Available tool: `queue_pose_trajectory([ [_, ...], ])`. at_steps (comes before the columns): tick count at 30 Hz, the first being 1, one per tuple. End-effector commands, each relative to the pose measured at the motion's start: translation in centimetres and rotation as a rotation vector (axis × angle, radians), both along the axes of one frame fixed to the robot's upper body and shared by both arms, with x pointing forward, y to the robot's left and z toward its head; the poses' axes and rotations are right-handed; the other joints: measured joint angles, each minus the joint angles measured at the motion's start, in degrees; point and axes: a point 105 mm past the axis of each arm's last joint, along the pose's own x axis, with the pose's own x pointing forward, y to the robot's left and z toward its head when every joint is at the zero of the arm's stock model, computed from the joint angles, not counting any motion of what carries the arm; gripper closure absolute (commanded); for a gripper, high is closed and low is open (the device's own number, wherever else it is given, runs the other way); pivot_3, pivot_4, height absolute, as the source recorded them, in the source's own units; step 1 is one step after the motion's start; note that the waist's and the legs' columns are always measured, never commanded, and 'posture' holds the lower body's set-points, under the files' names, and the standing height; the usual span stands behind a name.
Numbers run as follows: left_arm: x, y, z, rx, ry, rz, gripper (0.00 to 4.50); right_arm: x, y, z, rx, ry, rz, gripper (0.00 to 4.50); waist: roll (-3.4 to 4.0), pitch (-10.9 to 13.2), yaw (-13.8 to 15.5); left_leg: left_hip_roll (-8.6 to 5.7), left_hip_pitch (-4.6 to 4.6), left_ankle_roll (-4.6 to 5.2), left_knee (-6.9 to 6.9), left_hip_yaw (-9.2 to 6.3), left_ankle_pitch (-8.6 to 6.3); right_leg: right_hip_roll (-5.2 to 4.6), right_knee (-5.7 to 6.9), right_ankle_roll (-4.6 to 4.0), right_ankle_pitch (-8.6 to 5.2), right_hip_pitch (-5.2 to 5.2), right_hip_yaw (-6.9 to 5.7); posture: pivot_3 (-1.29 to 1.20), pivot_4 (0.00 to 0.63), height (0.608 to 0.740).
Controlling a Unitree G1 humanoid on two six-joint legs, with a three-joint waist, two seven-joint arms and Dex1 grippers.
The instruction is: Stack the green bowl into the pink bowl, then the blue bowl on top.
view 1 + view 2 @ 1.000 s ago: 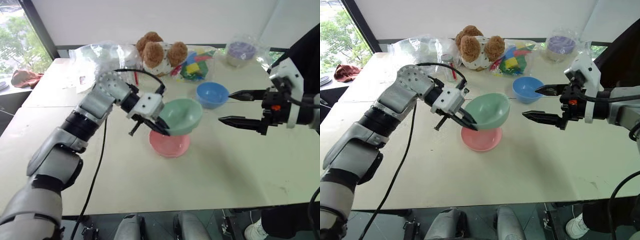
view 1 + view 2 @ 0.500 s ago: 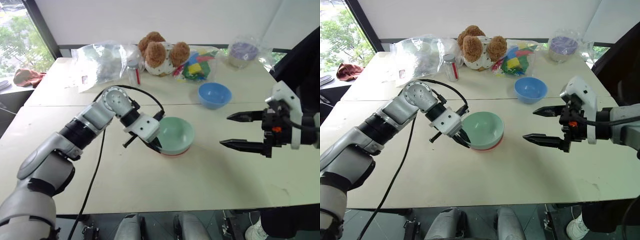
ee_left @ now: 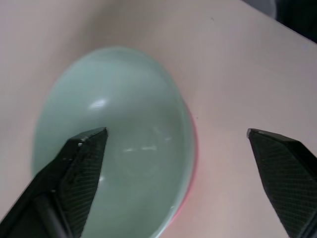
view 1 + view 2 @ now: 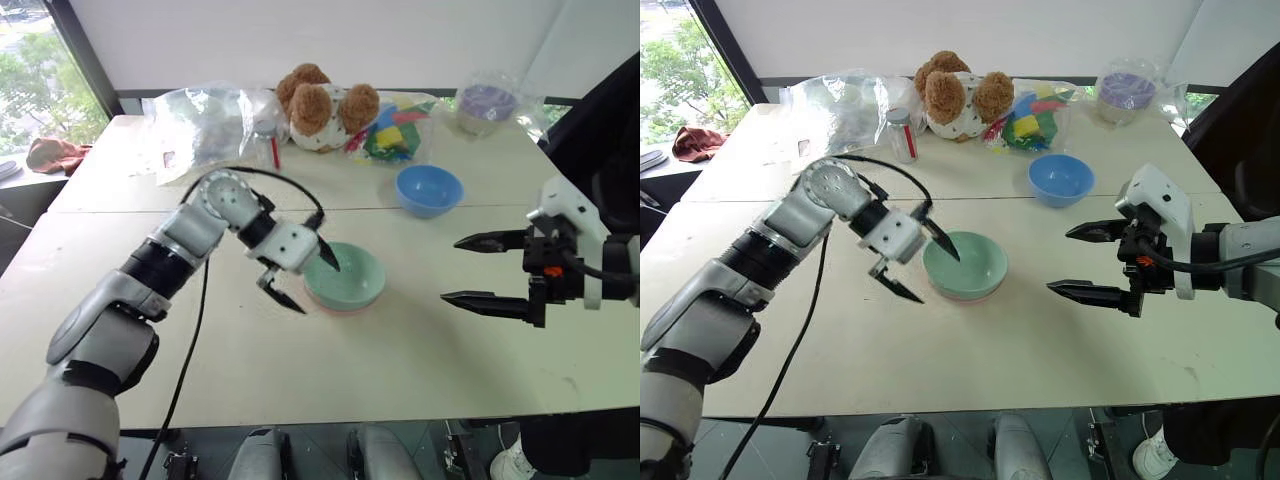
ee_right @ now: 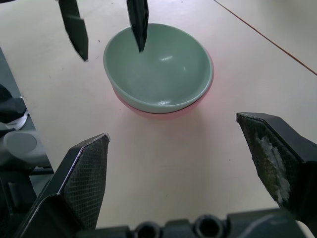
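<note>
Seen from the head camera, the green bowl (image 4: pixel 346 276) sits nested in the pink bowl (image 4: pixel 343 305) near the middle of the worktop (image 4: pixel 400 370), with the left gripper (image 4: pixel 308 277) spread wide at its rim, one finger over the bowl and the other outside it, grasping nothing. The blue bowl (image 4: pixel 429 189) stands apart, farther back (in front of a plush bear (image 4: pixel 320 105) and a bag of coloured blocks (image 4: pixel 395 128)). The right gripper (image 4: pixel 478 270) hovers to the right, fingers released and empty. The left wrist view shows the green bowl (image 3: pixel 114 144) below the parted fingers, a pink edge peeking out. The right wrist view frames the stacked pair (image 5: pixel 159 69) between its own open fingers.
</note>
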Motion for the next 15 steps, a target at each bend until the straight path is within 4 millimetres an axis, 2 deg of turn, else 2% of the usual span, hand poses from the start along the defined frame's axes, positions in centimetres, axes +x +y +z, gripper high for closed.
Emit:
queue_pose_trajectory([
  [1,0.5,0.1,6.1,-0.244,0.037,0.107,0.03,0.6,-0.3,1.0,0.017,-0.068,-0.014,0.00,-0.02,0.01,-0.01,0.00,-0.01,0.00,0.00,-0.01,0.00,0.00,0.00,0.00,0.00,0.00,-0.01,0.00,0.150,0.740],
  [4,0.6,1.9,9.1,-0.388,0.133,0.216,0.03,2.2,-0.7,0.9,0.037,-0.093,-0.055,0.00,-0.01,0.01,-0.37,0.01,0.00,0.00,0.00,-0.01,0.00,0.00,0.00,0.01,0.00,0.00,0.00,0.00,0.150,0.740],
  [7,0.2,4.4,10.1,-0.469,0.225,0.321,0.03,5.1,-1.3,0.6,0.032,-0.137,-0.126,0.00,0.03,-0.02,-0.91,0.07,0.06,0.00,-0.01,0.00,0.00,0.01,0.04,0.01,0.00,0.00,0.04,0.00,0.150,0.740],
  [9,-0.2,5.8,9.9,-0.489,0.275,0.387,0.03,7.2,-1.6,0.3,0.025,-0.151,-0.173,0.00,0.06,-0.03,-1.48,0.09,0.11,-0.02,-0.02,0.01,0.01,0.02,0.10,0.00,0.00,0.00,0.08,0.00,0.150,0.740],
  [12,-0.7,7.5,8.4,-0.486,0.312,0.483,0.03,10.3,-1.7,-0.3,0.011,-0.151,-0.218,0.00,0.07,-0.02,-1.77,0.09,0.12,-0.07,-0.02,0.01,0.04,0.00,0.12,0.00,-0.01,0.00,0.08,0.00,0.150,0.740],
  [15,-1.5,9.0,7.2,-0.498,0.352,0.576,0.03,13.9,-1.7,-1.8,-0.032,-0.142,-0.256,0.00,0.04,-0.01,-1.74,0.08,0.09,-0.10,-0.02,0.01,0.06,-0.02,0.12,0.00,0.00,-0.02,0.08,0.00,0.150,0.740],
])
